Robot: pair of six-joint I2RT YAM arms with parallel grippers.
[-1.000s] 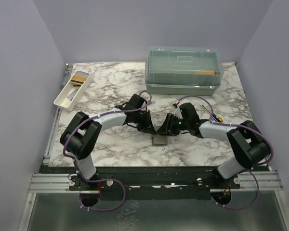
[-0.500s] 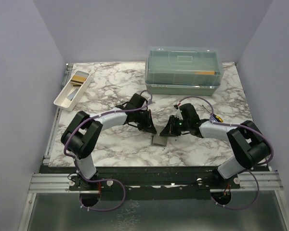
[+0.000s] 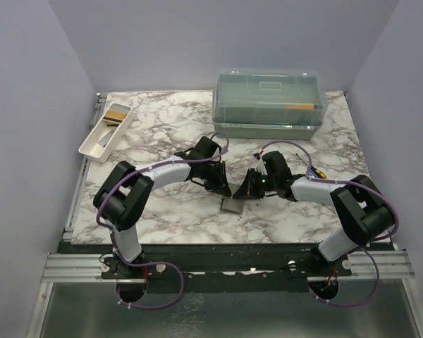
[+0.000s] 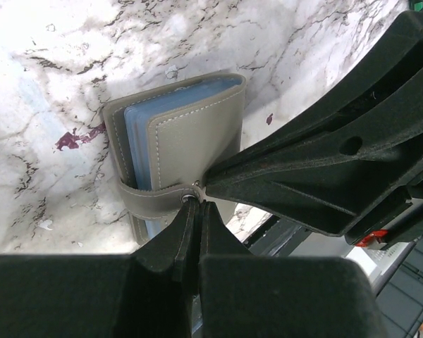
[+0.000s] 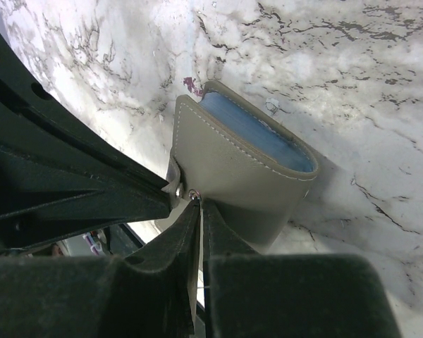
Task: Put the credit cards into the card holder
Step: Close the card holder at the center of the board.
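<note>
- credit cards (image 3: 115,111) are sitting in the white tray (image 3: 97,146), way off to the far left of the card holder (image 4: 190,134); none look loaded yet
- left fingers (image 4: 194,215) are clamped together on the strap (image 4: 151,199) at the holder's edge; I'd hold that pinch firm and peel slowly
- card holder itself lies closed on the tabletop (image 4: 49,84); blue-grey pockets peek out
- right fingers (image 5: 199,215), just right of the holder, look closed on the cover at the snap (image 5: 192,193); brace there so the snap pops rather than the whole holder lifting
</note>
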